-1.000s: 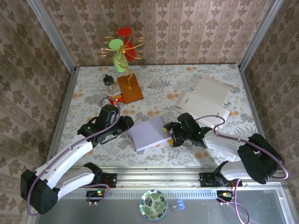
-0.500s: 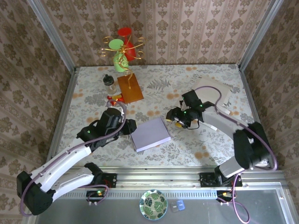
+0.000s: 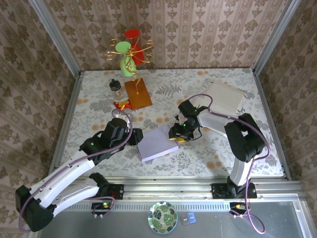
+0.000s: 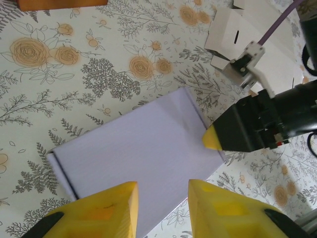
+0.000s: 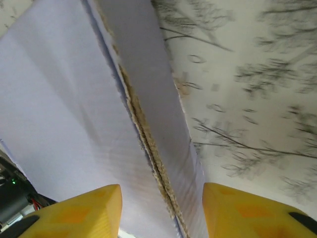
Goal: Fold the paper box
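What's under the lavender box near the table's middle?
The lavender box lies flat on the floral tablecloth, which shows all around it. Its right edge shows stacked cardboard layers over the cloth. Anything beneath its middle is covered.

The lavender box (image 5: 59,99) overruns the right wrist view's edges.

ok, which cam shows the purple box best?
Left wrist: the purple box is large, sharp, its top face nearly whole. Top external shows it whole but small; right wrist gives a close-up of its edge.
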Controlling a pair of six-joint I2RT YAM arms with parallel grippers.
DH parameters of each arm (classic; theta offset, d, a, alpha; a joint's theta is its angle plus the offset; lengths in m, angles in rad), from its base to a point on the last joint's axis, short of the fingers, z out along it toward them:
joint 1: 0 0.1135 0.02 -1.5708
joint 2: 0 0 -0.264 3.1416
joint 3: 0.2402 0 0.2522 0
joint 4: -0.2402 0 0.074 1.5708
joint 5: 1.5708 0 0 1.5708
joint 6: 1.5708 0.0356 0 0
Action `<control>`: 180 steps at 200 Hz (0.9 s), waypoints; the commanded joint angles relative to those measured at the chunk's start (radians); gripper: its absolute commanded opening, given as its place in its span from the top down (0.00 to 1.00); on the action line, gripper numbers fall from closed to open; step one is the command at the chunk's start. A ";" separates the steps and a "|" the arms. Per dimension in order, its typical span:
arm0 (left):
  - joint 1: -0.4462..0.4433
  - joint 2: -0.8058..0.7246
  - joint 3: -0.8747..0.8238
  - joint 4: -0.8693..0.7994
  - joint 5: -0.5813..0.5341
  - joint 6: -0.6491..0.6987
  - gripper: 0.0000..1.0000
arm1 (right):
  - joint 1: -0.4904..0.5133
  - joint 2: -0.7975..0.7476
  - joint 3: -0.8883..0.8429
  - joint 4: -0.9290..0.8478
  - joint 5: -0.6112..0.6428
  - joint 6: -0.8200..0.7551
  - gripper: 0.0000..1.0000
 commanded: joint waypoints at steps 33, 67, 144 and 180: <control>-0.016 -0.024 0.028 -0.036 -0.015 -0.025 0.68 | 0.125 0.052 0.039 0.225 0.038 0.288 0.64; -0.017 -0.032 0.026 -0.028 -0.004 -0.050 0.69 | 0.222 0.133 0.107 0.332 0.126 0.489 0.65; 0.008 -0.031 -0.025 0.056 0.094 -0.165 0.68 | 0.313 0.275 0.287 0.488 0.189 0.788 0.55; -0.018 0.045 -0.052 0.180 0.090 -0.290 0.68 | 0.245 0.048 0.141 0.377 0.257 0.754 0.45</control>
